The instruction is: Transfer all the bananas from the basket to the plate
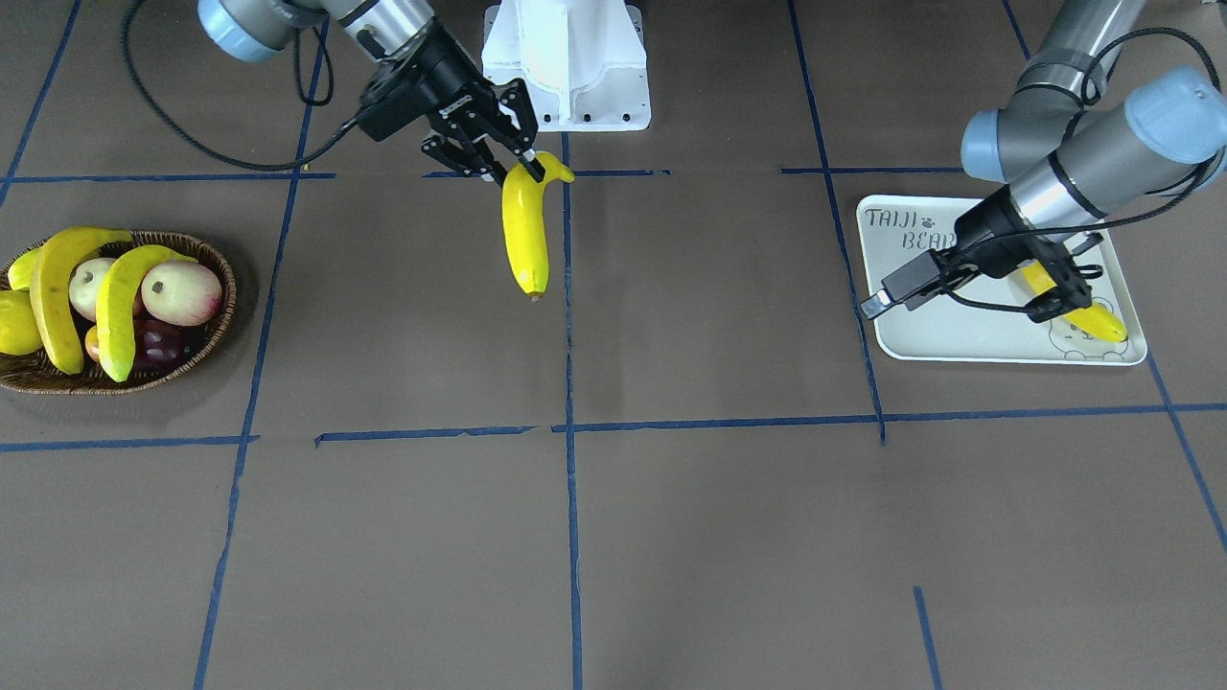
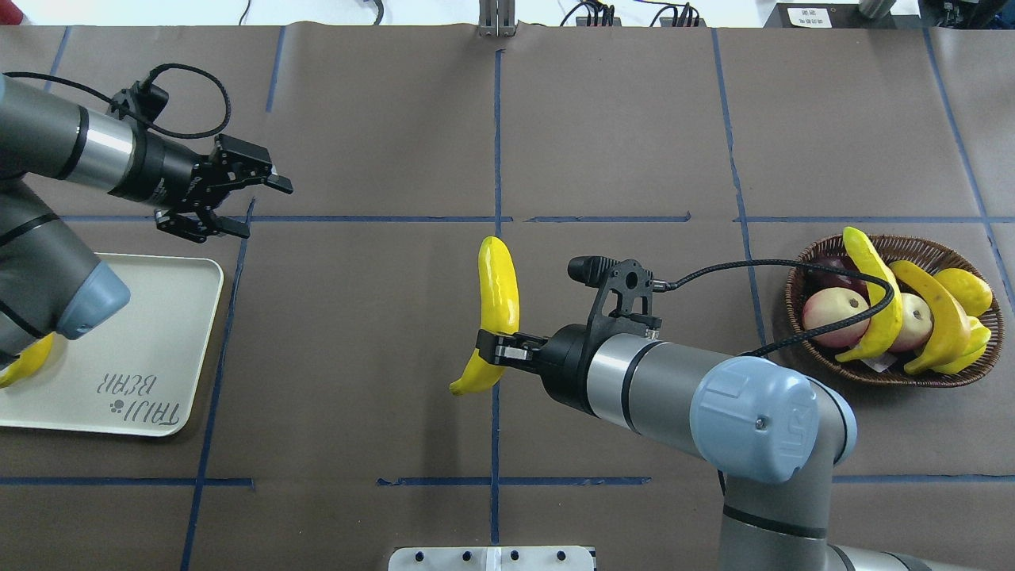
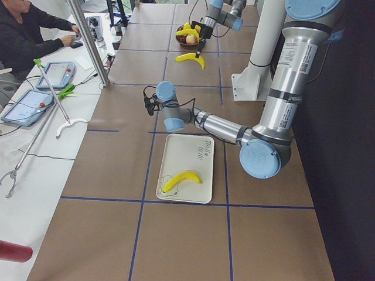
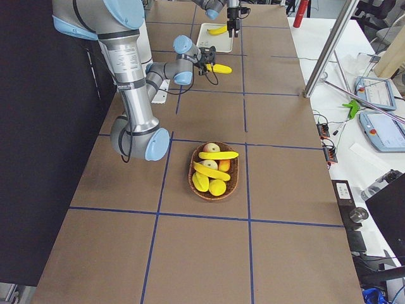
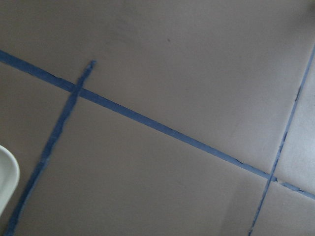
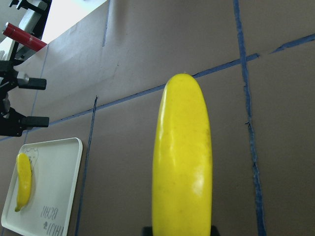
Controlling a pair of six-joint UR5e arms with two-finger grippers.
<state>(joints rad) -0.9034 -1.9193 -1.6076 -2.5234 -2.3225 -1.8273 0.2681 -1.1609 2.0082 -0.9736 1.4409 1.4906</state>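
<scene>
On my screens I am seeing the table [image 2: 634,119] covered with brown paper and divided by blue tape lines [image 2: 381,219]. In the overhead view the plate [image 2: 143,333] is lying at the lower left of the frame. One banana [image 3: 181,178] is resting on it, near the printed bear corner. The basket [image 2: 872,377] is sitting at the right side of that frame, well apart from the plate. Two bananas [image 2: 876,309] are lying across the top of the round reddish fruits [image 2: 829,309] in it, with plump yellow fruits [image 2: 967,289] beside them. A fourth banana [image 2: 499,289] is being carried in the centre of the frame, above the middle tape line. The right gripper [image 2: 498,349] is clamping it near one end, and the long part is pointing away toward the top of the frame. The left gripper [image 2: 266,210] is hovering at the upper left, just beyond the far corner of the plate. Its jaws are standing spread apart and are holding nothing.
</scene>
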